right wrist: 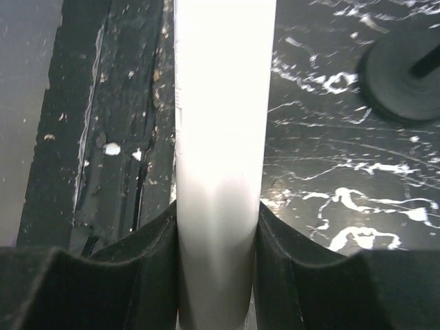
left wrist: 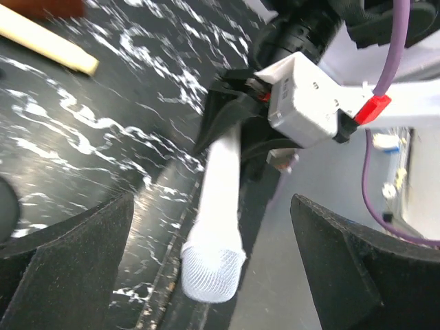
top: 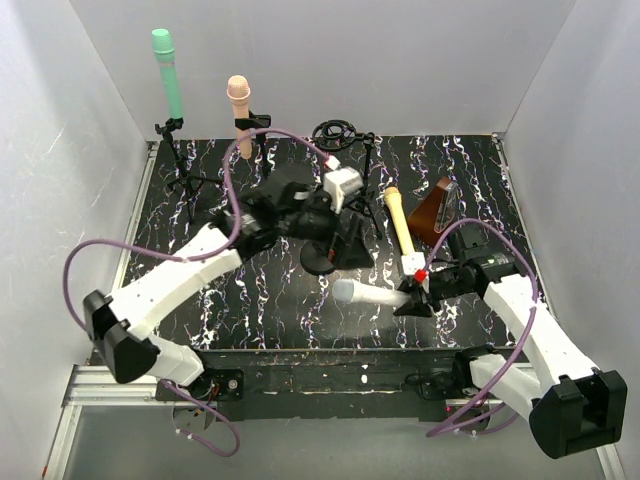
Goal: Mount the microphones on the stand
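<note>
The white microphone (top: 365, 294) runs left-right over the table's (top: 250, 310) front half, head pointing left. The right gripper (top: 412, 296) pinches its tail end between its jaws. The left gripper (top: 346, 238), jaws spread wide, is apart from it.

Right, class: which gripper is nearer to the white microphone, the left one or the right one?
Right. The right gripper is shut on the handle of the white microphone. The left gripper hangs open just beyond it, farther from the robot, not touching it.
</note>
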Robot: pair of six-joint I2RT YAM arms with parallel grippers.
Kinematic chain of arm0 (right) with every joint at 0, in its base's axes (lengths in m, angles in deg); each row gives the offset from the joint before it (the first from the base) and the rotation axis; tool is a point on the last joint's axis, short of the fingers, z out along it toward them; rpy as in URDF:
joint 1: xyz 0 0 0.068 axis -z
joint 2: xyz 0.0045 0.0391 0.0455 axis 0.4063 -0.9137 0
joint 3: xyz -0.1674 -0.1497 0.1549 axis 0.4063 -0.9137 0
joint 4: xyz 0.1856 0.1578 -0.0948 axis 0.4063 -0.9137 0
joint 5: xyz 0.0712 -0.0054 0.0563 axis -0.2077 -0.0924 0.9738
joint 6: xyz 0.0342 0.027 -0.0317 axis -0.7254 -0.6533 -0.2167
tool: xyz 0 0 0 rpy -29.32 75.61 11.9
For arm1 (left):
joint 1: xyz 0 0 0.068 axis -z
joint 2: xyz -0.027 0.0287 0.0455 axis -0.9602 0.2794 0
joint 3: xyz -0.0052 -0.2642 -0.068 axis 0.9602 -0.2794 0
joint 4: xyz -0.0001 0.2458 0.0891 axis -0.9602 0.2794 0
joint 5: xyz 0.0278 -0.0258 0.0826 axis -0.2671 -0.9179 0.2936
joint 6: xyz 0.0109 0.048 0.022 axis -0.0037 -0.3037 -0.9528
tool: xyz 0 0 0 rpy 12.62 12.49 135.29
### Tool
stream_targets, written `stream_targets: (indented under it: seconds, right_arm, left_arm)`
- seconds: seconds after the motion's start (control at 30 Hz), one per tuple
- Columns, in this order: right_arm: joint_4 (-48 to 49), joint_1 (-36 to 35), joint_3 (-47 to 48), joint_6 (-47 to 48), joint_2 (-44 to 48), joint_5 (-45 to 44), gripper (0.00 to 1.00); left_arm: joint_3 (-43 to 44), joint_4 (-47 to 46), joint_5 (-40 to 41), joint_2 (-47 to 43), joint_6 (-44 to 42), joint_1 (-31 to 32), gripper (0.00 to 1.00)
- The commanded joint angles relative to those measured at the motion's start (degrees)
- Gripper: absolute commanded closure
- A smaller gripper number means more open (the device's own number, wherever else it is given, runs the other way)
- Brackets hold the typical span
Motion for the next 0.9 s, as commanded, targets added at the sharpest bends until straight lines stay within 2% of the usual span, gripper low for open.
stream_targets:
  seconds: [0.0,0.17,0.4,0.53,0.63,0.87]
  right_arm:
    - [-3.81,3.47,7.66,-1.86,-1.51,7.75,0.99]
    - [-5.48,7.6,15.13,-5.64,-5.02,11.7,0.99]
    - [-4.52,11.48,23.05,-12.31,-9.59,17.51,0.99]
    - [-2.68,11.57,26.22,-15.56,-10.92,17.25,0.99]
    - [2.23,11.65,26.66,-20.13,-10.92,16.46,0.99]
    - [9.19,11.65,27.89,-26.38,-12.32,15.05,0.99]
  left_arm:
    - [2.03,-0.43,5.32,-6.98,-4.3,-4.64,0.02]
    - [0.45,-0.07,15.08,-15.16,-10.89,-7.02,0.02]
    - [-5.7,-0.07,19.13,-21.67,-21.44,-9.04,0.02]
    - [-10.79,-3.49,18.52,-23.52,-23.82,-11.06,0.02]
    - [-15.88,-7.7,17.47,-24.75,-25.4,-13.6,0.02]
    - [-29.06,-27.9,8.33,-27.03,-31.81,-19.94,0.02]
